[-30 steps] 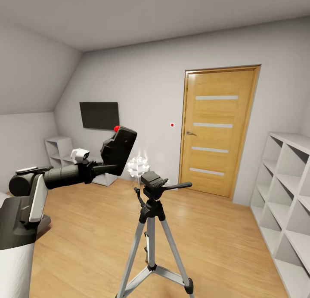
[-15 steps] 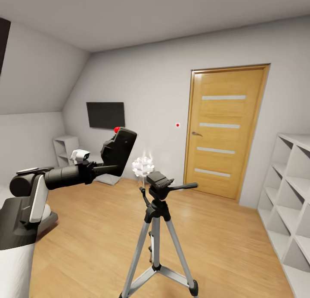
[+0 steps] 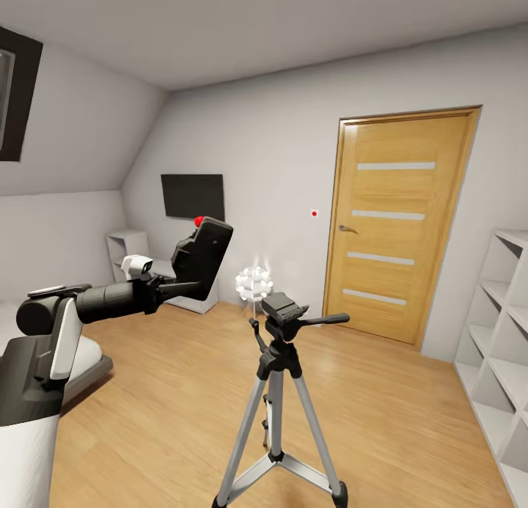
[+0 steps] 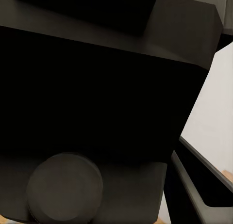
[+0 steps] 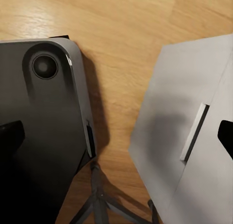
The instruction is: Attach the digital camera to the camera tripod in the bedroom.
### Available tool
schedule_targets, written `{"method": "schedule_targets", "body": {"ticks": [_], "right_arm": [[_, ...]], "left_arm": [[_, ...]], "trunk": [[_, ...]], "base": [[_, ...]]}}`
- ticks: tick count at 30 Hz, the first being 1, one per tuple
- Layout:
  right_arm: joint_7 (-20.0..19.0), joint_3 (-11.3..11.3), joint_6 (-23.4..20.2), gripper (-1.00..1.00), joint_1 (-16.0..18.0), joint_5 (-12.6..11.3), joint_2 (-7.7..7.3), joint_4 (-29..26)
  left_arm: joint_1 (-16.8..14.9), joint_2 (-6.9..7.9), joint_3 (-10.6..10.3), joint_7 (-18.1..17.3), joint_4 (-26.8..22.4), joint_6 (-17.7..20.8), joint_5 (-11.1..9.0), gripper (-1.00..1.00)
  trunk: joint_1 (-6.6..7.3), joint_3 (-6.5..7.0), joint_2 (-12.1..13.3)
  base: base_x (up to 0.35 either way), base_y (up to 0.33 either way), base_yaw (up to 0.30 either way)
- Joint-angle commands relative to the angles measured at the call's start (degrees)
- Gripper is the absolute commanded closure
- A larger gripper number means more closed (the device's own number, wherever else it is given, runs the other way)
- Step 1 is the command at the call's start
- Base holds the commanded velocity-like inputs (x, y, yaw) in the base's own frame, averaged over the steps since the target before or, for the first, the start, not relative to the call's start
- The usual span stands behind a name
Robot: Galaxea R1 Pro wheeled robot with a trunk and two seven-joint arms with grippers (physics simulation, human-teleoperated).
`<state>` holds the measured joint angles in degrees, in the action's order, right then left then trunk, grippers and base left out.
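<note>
In the head view my left gripper [image 3: 178, 286] is shut on the digital camera [image 3: 202, 257], a black box with a red button on top, held tilted at chest height. The camera tripod [image 3: 282, 361] stands on the wood floor to the right of it and lower, its black pan head [image 3: 284, 308] bare and its handle pointing right. The left wrist view is close on the camera's dark body [image 4: 97, 88] and stubby lens [image 4: 63, 187]. My right gripper [image 5: 116, 132] hangs open over the floor, with fingertips [image 5: 225, 133] at the picture's sides.
An oak door [image 3: 402, 229] with frosted strips is in the far wall. White cube shelves [image 3: 506, 332] line the right side. A black screen [image 3: 193, 196], a low white shelf [image 3: 129, 250] and a white ornament [image 3: 254, 282] sit at the back. A bed corner [image 3: 86, 355] is at left.
The head view has swung left, so door, shelves and tripod sit further right in the picture. A dark frame has appeared at upper left. My left arm and the camera hold the same pose.
</note>
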<state>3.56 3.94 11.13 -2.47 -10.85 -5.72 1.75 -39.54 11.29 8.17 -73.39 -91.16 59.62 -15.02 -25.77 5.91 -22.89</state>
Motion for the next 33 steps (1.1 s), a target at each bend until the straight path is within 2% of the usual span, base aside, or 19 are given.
{"method": "schedule_targets", "body": {"ticks": [1,10,11,12,14,15,18,21,22,23,24,26,28,29,33], "right_arm": [[0.0,0.4,0.3,-1.0,0.0,-0.5,0.01,0.1],[0.1,0.5,0.3,-1.0,0.0,-0.5,0.01,0.1],[0.5,0.8,0.3,-1.0,0.0,-0.2,-0.27,-4.1],[0.7,0.8,0.3,-1.0,0.0,-0.1,-0.48,-5.6],[1.1,0.9,0.1,-1.0,0.0,0.0,-1.82,-11.7],[1.6,0.9,-0.6,-1.0,0.0,0.0,-4.66,-27.0],[1.7,0.9,-2.2,-1.0,0.0,0.0,-5.44,-34.6],[1.8,0.8,-4.5,-1.0,0.0,0.0,-5.78,-39.2],[1.7,0.7,-7.5,-1.0,0.1,0.0,-6.01,-45.0],[1.7,0.6,-8.2,-1.0,0.1,0.0,-6.03,-46.6],[1.7,0.3,-9.4,-1.0,0.1,0.0,-6.1,-50.0],[1.7,-2.6,-12.0,-1.0,0.2,-0.1,-6.2,-58.7],[1.7,-3.4,-13.0,-1.0,0.4,-0.2,-6.21,-60.8],[1.7,-3.8,-14.1,-1.0,1.1,-0.2,-6.22,-62.3],[1.5,-4.6,-17.2,-1.0,3.9,-0.2,-6.41,-64.3]], "left_arm": [[0.0,0.03,0.0,-0.2,0.0,0.4,-0.1,1.0],[0.0,0.04,0.0,-0.2,0.0,0.4,-0.1,1.0],[0.0,-0.04,-0.1,-0.3,0.0,0.4,-0.1,1.0],[0.0,-0.06,-0.1,-0.2,0.0,0.4,-0.1,1.0],[0.0,-0.14,-0.2,-0.1,0.0,0.4,-0.1,1.0],[0.0,-0.26,-0.1,1.4,0.0,0.4,-0.1,1.0],[-0.6,-0.37,0.0,4.0,0.0,0.4,-0.1,1.0],[-2.5,-0.69,0.0,6.5,0.2,0.4,-0.1,1.0],[-5.9,-1.77,0.0,10.0,1.8,0.4,-0.1,1.0],[-6.9,-2.04,0.0,10.8,2.6,0.4,-0.1,1.0],[-9.5,-2.62,0.0,12.0,5.2,0.4,-0.1,1.0],[-18.2,-4.66,-0.1,13.7,15.8,0.4,-0.1,1.0],[-21.1,-5.1,-0.2,13.9,19.3,0.4,-0.1,1.0],[-23.9,-5.47,-0.2,14.1,22.4,0.4,-0.1,1.0],[-29.8,-6.53,-1.1,14.3,28.6,0.4,-0.1,1.0]], "trunk": [[-0.02,0.0,0.0],[-0.02,0.0,0.0],[-0.02,0.0,0.0],[-0.02,0.0,0.0],[-0.02,0.0,0.0],[-0.02,0.0,0.0],[-0.02,0.0,0.0],[-0.02,0.0,0.0],[-0.02,0.0,0.0],[-0.02,0.0,0.0],[-0.02,0.0,0.0],[-0.02,0.0,0.0],[-0.02,0.0,0.0],[-0.02,0.0,0.0],[-0.02,0.0,0.0]], "base": [[0.0,0.0,0.011],[0.0,0.0,0.004],[0.0,0.0,0.0],[0.0,0.0,0.0],[0.0,0.0,0.0],[0.0,0.0,0.0],[0.0,0.0,0.0],[0.0,0.0,0.0],[0.0,0.0,0.0],[0.0,0.0,0.0],[0.0,0.0,0.0],[0.0,0.0,0.0],[0.0,0.0,0.0],[0.0,0.0,0.0],[0.0,0.0,0.0]]}}
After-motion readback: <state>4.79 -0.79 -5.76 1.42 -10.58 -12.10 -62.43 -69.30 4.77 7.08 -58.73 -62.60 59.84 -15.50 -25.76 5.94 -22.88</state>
